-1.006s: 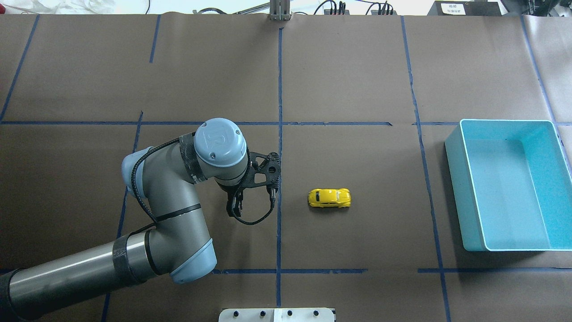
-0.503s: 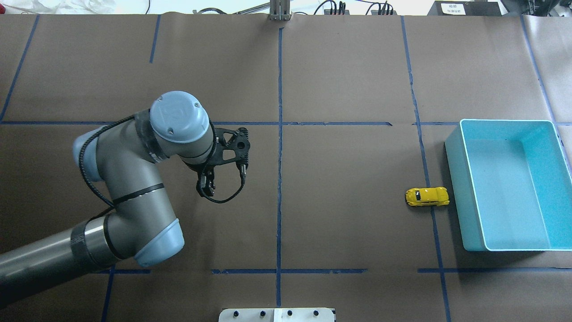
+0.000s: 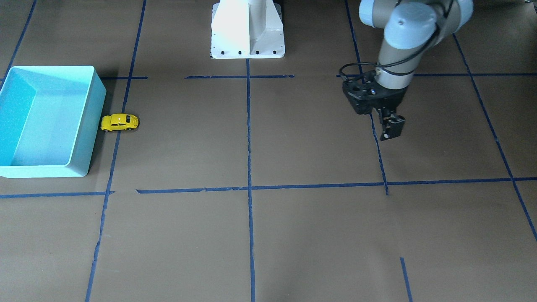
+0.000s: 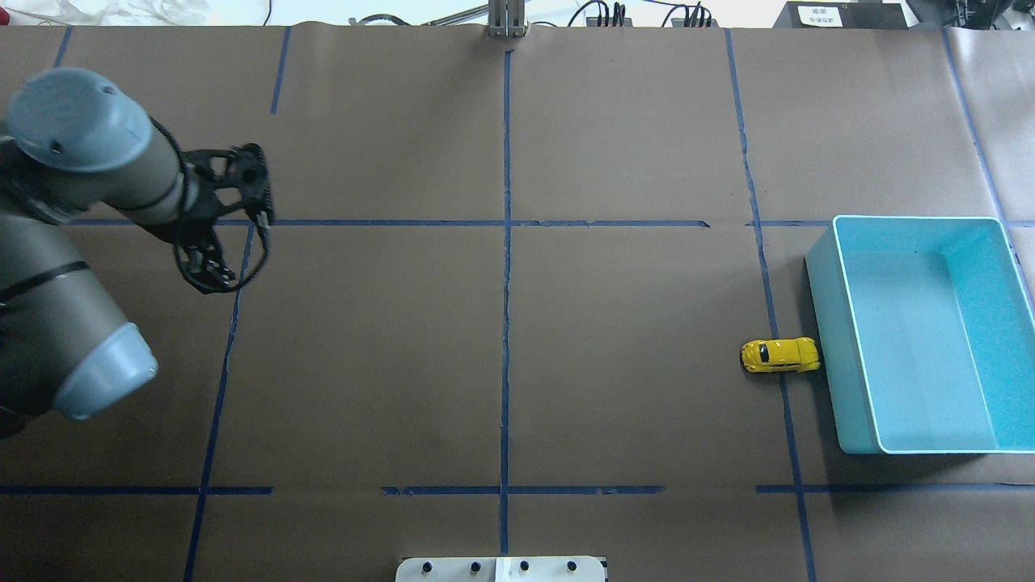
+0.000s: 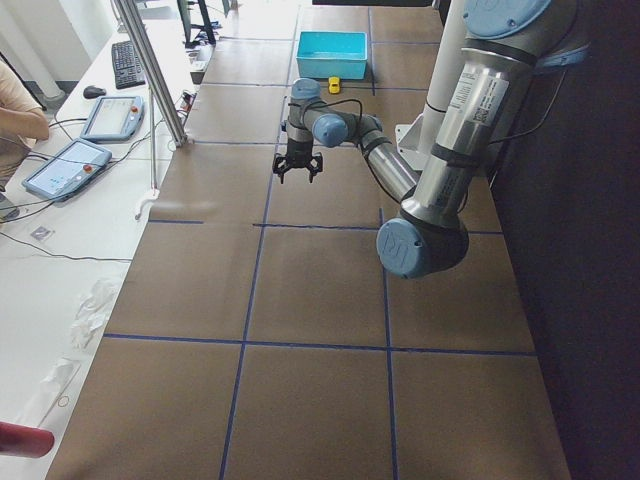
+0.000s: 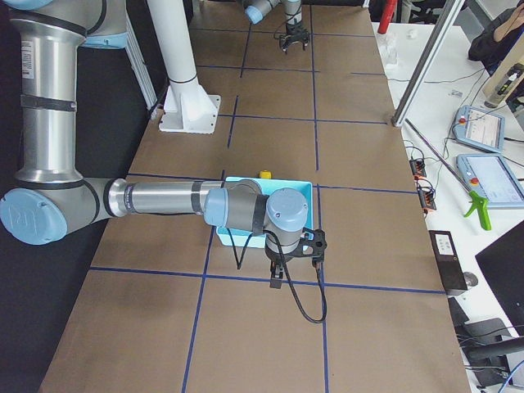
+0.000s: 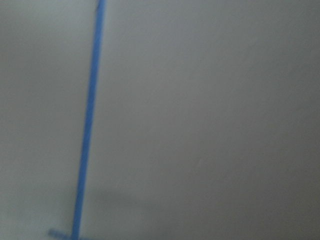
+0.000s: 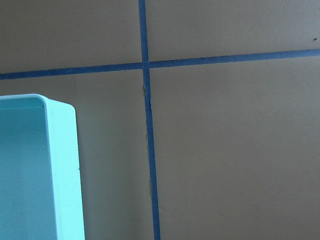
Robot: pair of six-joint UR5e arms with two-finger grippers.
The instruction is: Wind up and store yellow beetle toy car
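The yellow beetle toy car (image 4: pixel 780 355) stands on the brown table, its nose against the outer wall of the turquoise bin (image 4: pixel 823 323). It also shows in the front view (image 3: pixel 119 122) beside the bin (image 3: pixel 90 126). My left gripper (image 4: pixel 206 273) hangs empty above the table far from the car, near the table's left side; in the left side view (image 5: pixel 298 176) its fingers stand apart. My right gripper (image 6: pixel 277 284) shows only in the right side view, beside the bin's near edge; it is open. The right wrist view shows a bin corner (image 8: pixel 62 165).
Blue tape lines (image 4: pixel 506 242) divide the brown paper table cover. The robot's white base (image 3: pixel 247 29) stands at the table's robot-side edge. A metal pole (image 5: pixel 150 80) and operator tablets (image 5: pixel 65 165) sit beyond the far edge.
The car has rolled right from the table's middle up to the bin's wall. My left arm has drawn back to the left and away, with its gripper empty.
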